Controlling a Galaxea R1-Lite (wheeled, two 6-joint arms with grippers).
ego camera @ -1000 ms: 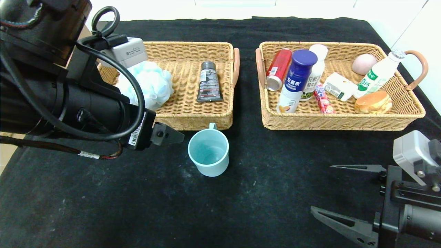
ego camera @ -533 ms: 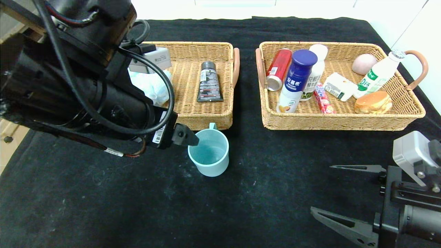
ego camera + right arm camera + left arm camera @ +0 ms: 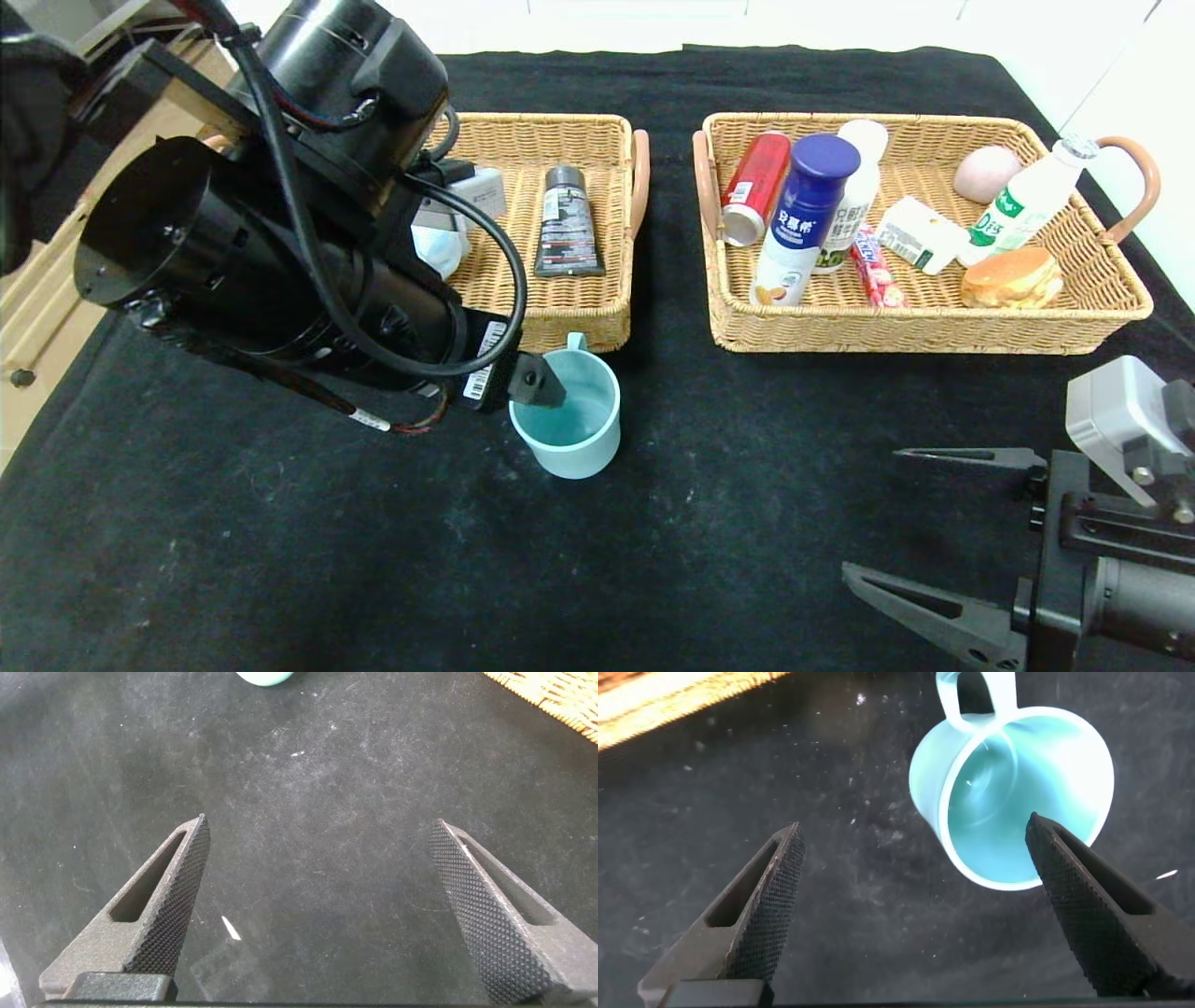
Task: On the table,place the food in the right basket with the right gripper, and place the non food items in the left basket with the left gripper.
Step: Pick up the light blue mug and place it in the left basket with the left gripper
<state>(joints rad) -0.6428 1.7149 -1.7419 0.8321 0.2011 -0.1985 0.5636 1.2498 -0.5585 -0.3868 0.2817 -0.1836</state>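
The teal-blue mug (image 3: 569, 417) stands upright on the black table (image 3: 709, 541), just in front of the left basket (image 3: 560, 322). My left gripper (image 3: 913, 823) hovers open over it; one finger (image 3: 1083, 896) lies across the mug (image 3: 1008, 793) mouth, the other over bare cloth. In that basket lie the dark tube (image 3: 567, 224) and the pale-blue pouf (image 3: 439, 247), mostly hidden by my arm. The right basket (image 3: 924, 334) holds the blue-capped bottle (image 3: 808, 215), the squat white bottle (image 3: 854, 201) and the red candy stick (image 3: 876, 266). My right gripper (image 3: 870, 511) is parked open at the near right, holding nothing.
Also in the right basket are a red can (image 3: 754, 187), a pink round item (image 3: 985, 173), a white-and-green bottle (image 3: 1022, 205), a white carton (image 3: 920, 235) and a bun (image 3: 1013, 278). The left arm's bulk covers the left basket's near-left corner.
My left arm has swung forward and right, bringing its fingertip from beside the mug to over its rim and hiding more of the pouf. The right arm has not moved.
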